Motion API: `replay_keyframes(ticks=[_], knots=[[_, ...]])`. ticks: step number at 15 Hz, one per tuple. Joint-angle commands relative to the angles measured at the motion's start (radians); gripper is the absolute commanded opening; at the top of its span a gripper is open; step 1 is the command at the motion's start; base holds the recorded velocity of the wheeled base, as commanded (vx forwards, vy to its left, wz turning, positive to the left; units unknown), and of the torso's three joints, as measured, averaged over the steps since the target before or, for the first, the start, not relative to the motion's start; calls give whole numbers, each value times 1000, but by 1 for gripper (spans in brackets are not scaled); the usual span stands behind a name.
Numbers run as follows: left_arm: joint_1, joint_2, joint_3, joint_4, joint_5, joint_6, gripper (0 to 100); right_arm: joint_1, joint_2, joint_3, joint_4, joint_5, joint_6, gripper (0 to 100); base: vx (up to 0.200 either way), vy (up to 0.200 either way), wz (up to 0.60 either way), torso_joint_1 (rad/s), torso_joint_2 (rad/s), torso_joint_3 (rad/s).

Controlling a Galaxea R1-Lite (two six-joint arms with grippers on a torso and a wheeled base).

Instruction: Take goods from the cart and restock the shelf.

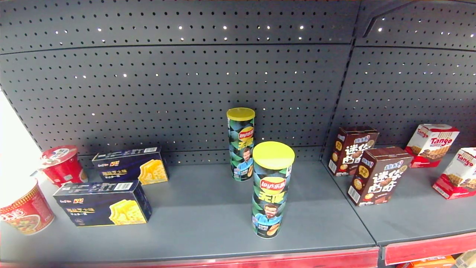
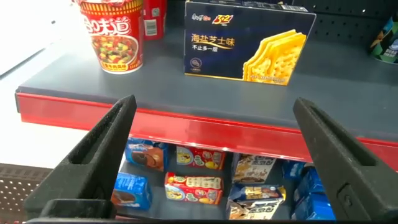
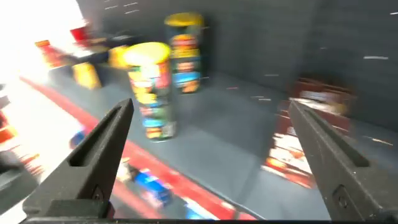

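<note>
Two chip cans with yellow lids stand upright on the grey shelf [image 1: 208, 216]. The front can [image 1: 271, 190] is just right of centre in the head view, and the rear can [image 1: 241, 145] is behind it, close to the perforated back panel [image 1: 178, 74]. At the left are two dark blue cracker boxes [image 1: 104, 204], and two red noodle cups [image 1: 22, 208] sit at the far left edge. At the right stand two brown boxes [image 1: 377, 175], with two white-and-red wafer boxes [image 1: 431, 145] at the far right. A red strip [image 1: 260, 260] runs along the shelf's front. The left claw [image 2: 214, 104] is spread wide and empty in front of that strip, and packets [image 2: 193, 186] lie on a lower shelf beneath it. The right claw [image 3: 210, 107] is also spread and empty, facing the empty shelf between the front can and the brown boxes.
</note>
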Motion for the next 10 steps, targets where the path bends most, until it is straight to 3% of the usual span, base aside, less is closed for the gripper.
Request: replay_keyframes(ticks=[1, 5, 8, 10], knots=[[0, 4, -1, 1, -2, -1, 100, 132, 194, -63, 1, -1, 0, 100, 0, 0, 0, 0, 0, 0], [0, 4, -3, 2, 1, -4, 100, 232, 366, -132, -4, 0, -1, 100, 0, 0, 0, 0, 0, 0], [0, 4, -3, 1, 4, -48, 100, 305, 475, -139, -10, -12, -6, 100, 0, 0, 0, 0, 0, 0], [0, 4, -4, 1, 4, -59, 100, 334, 530, -139, -47, -83, -9, 100, 0, 0, 0, 0, 0, 0]])
